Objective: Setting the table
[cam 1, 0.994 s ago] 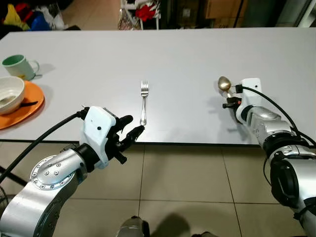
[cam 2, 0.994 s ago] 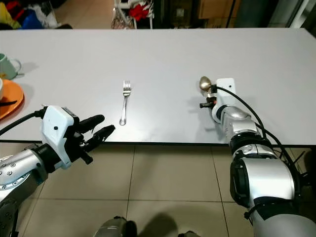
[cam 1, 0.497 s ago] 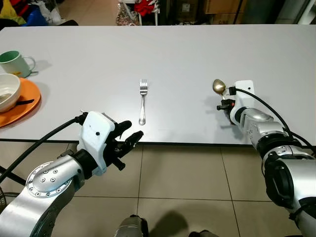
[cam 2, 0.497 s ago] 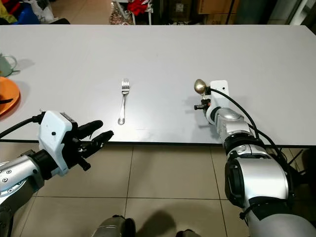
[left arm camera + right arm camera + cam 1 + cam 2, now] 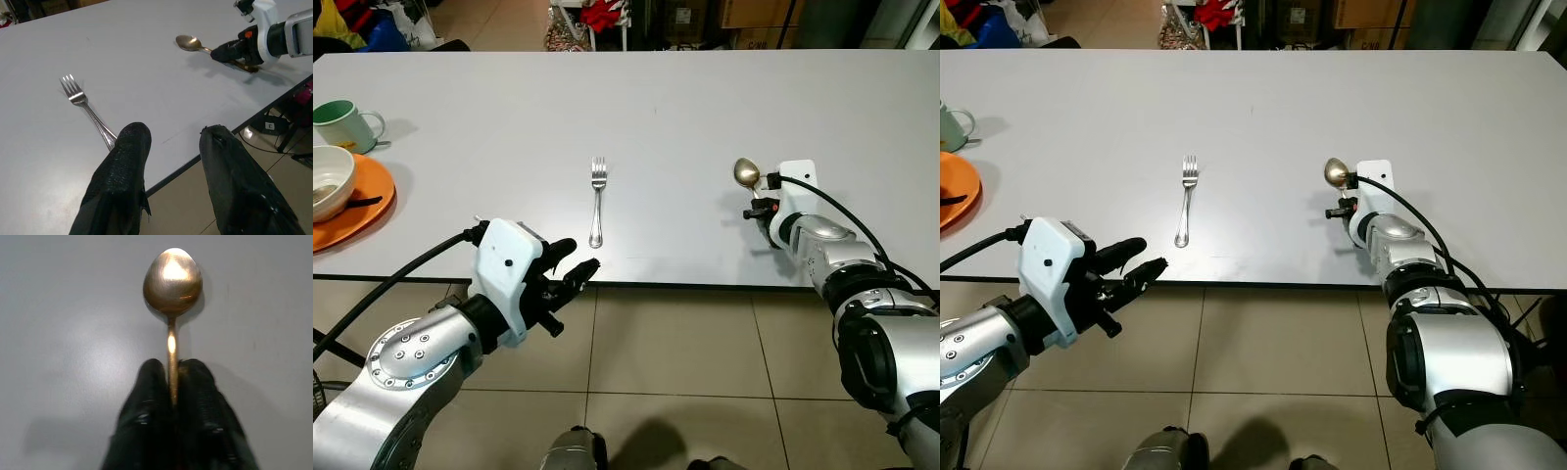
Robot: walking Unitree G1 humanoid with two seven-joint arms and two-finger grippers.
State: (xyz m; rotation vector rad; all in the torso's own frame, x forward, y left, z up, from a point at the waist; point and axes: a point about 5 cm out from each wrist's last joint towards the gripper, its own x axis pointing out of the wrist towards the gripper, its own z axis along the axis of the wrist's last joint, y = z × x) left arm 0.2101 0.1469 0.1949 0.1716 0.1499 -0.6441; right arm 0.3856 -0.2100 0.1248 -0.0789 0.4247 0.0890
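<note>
Here, the right gripper (image 5: 172, 382) pinches a gold spoon (image 5: 745, 173) over the counter (image 5: 656, 98), jaws shut; the left gripper (image 5: 570, 264), jaws parted, hangs empty near the fork (image 5: 598, 199).

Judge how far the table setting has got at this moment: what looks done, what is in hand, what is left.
Done: the fork lies flat on the table. In hand: the right gripper is shut on the spoon, low over the table right of the fork. Left: releasing the spoon. The orange plate, bowl and mug sit far left. The left gripper, open, holds nothing.
</note>
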